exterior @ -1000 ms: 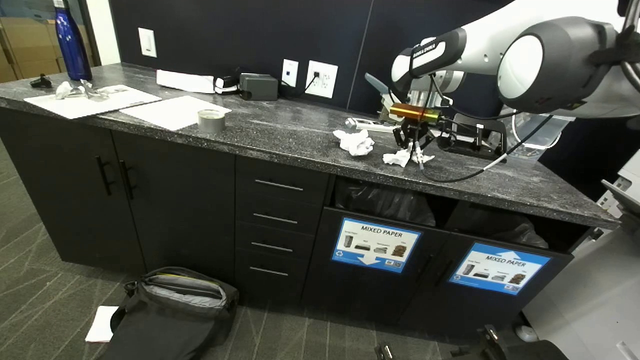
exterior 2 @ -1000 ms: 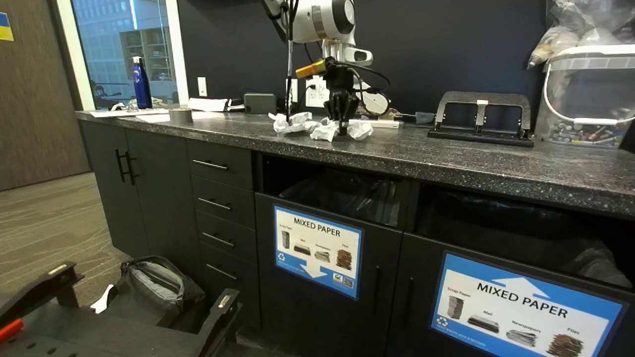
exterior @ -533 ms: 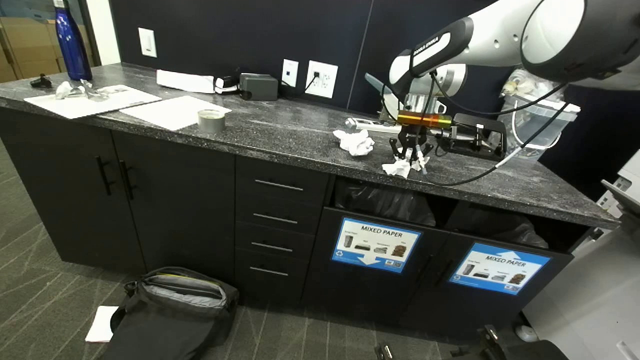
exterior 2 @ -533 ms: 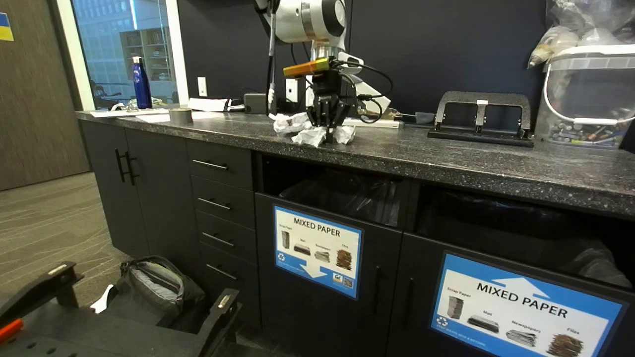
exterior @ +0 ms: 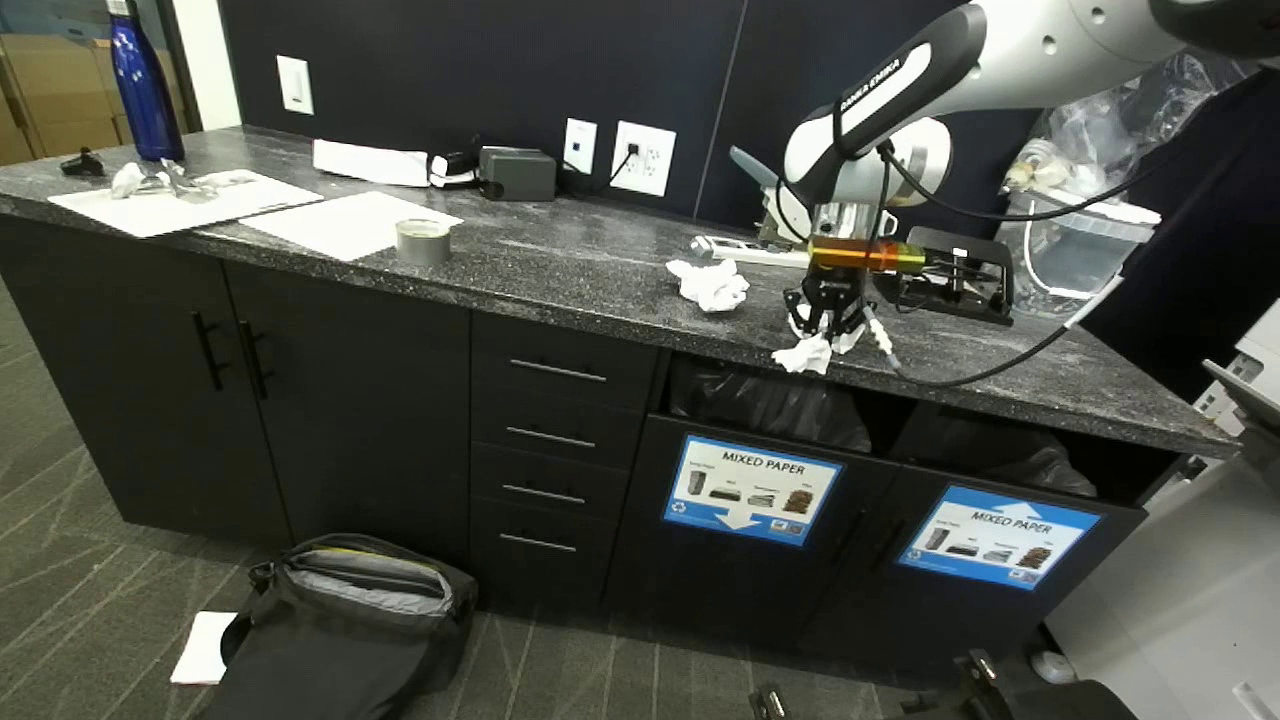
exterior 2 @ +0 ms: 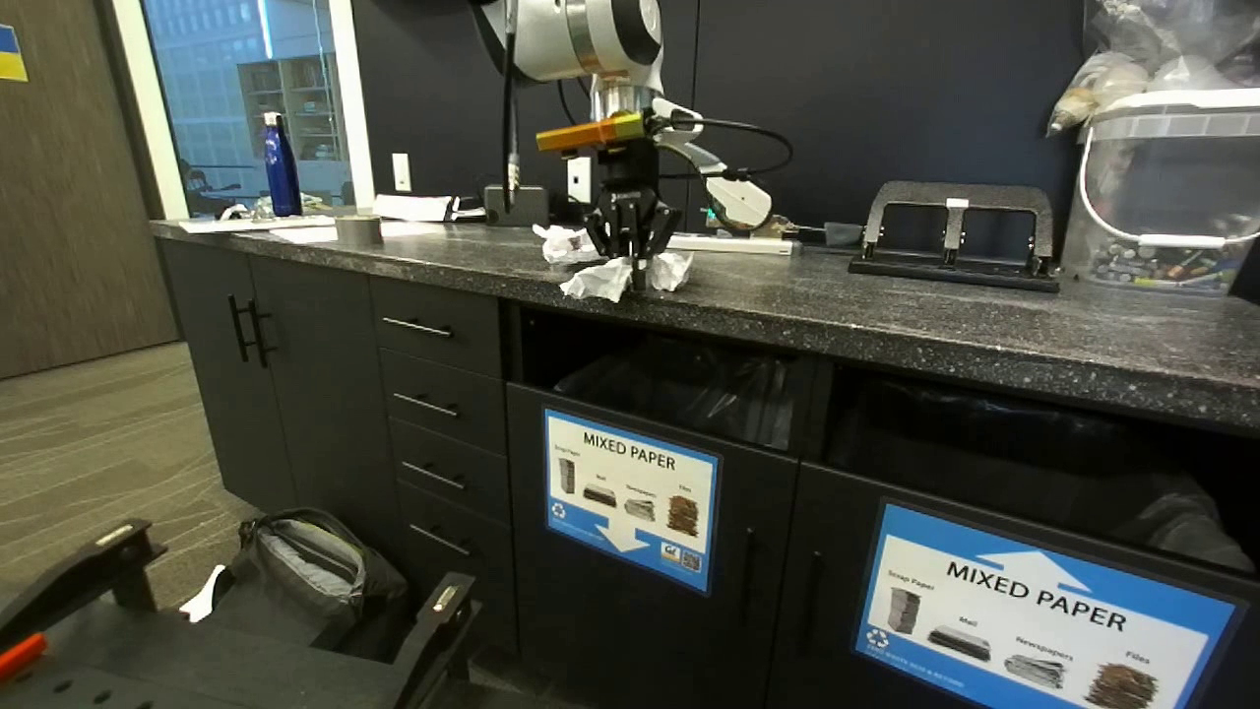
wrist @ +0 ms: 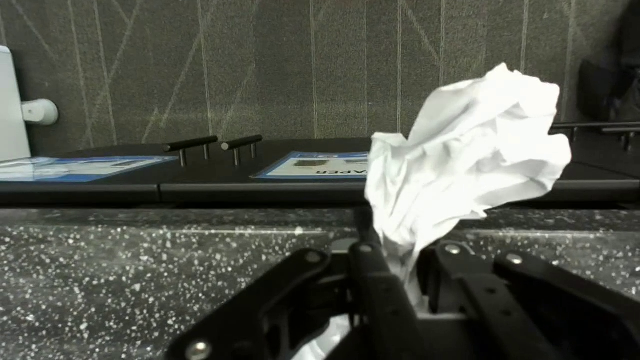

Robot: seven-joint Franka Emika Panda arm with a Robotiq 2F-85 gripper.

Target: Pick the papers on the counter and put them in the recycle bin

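Tool (exterior 2: 638, 272): upright, pointing down near the front edge of the tabletop (exterior: 590, 270), jaws drawn close together on a crumpled scrap (wrist: 465, 150) of white paper.
Crumpled scrap: gathered narrow between my jaws, fanned wide beyond them; in the wrist view it covers part of the tabletop's front edge. Both exterior views show white paper on either side of my grip; one piece or two, I can't tell. Same for contact with the tabletop.
Loose scrap (exterior: 708, 285): white wad resting on the tabletop, near my tool, apart from it.
Bin (exterior 2: 709, 394): plastic-lined, below the tabletop, behind a black front (exterior 2: 610, 630) that carries a MIXED PAPER sign (exterior 2: 632, 497).
Hole punch (exterior 2: 953, 236): on the tabletop, apart from my tool; see-through bucket (exterior 2: 1171, 187) near it.
Far end: flat white sheets (exterior: 345, 225), tape roll (exterior: 422, 245), blue bottle (exterior: 145, 90), all on the tabletop, well apart from my tool.
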